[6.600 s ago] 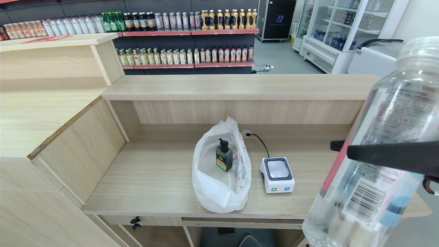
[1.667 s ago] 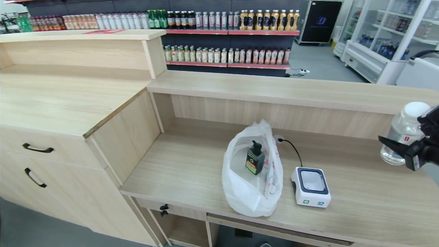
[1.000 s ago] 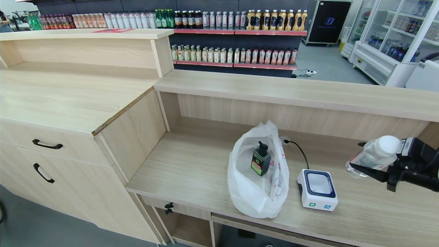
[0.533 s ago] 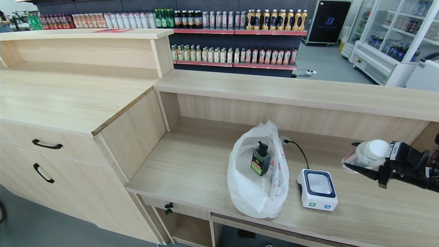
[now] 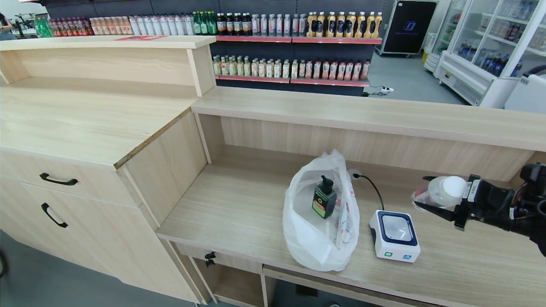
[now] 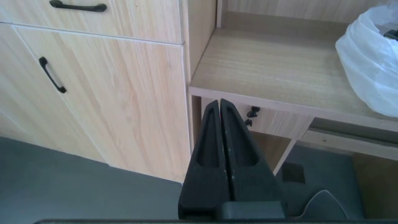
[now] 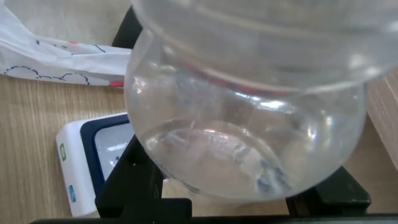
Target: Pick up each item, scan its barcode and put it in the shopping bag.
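Observation:
My right gripper is shut on a clear water bottle with a white cap, held tilted above the counter to the right of the white barcode scanner. In the right wrist view the water bottle looms close, with the barcode scanner below it. The white shopping bag lies open to the left of the scanner, with a dark pump bottle standing inside. My left gripper is shut with nothing in it, held high off the counter's front left corner.
The scanner's black cable runs to the back wall. A raised ledge borders the counter behind, and a taller cabinet with drawers stands at the left. Bare counter surface lies left of the bag.
The head camera has shifted to the left since the oldest frames. Over the last second my right gripper carried the water bottle leftward toward the scanner and tipped it further over.

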Motion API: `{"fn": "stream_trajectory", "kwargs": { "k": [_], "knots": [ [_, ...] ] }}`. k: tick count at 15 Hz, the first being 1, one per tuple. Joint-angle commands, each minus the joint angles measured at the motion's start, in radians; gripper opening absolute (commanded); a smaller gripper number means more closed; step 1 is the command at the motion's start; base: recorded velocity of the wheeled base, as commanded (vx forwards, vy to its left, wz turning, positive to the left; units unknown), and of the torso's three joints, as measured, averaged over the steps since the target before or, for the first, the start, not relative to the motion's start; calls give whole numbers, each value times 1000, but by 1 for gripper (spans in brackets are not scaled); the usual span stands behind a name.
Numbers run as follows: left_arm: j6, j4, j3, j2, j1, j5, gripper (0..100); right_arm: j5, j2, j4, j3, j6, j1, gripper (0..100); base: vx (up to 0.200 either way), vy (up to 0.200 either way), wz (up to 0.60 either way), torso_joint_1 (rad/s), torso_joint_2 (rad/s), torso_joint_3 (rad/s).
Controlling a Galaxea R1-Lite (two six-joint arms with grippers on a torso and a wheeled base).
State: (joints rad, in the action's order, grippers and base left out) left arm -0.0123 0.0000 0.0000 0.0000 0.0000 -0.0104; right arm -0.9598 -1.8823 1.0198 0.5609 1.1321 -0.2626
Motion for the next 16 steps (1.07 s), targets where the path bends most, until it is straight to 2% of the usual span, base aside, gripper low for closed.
{"fn": "stream_trajectory", "kwargs": {
  "k": [1,16],
  "knots": [
    [0,0,0,0,0,0,0,0,-34,16,2,-2,23,0,0,0,0,0,0,0],
    [0,0,0,0,0,0,0,-13,-112,39,24,-6,29,0,0,0,0,0,0,0]
  ]
}}
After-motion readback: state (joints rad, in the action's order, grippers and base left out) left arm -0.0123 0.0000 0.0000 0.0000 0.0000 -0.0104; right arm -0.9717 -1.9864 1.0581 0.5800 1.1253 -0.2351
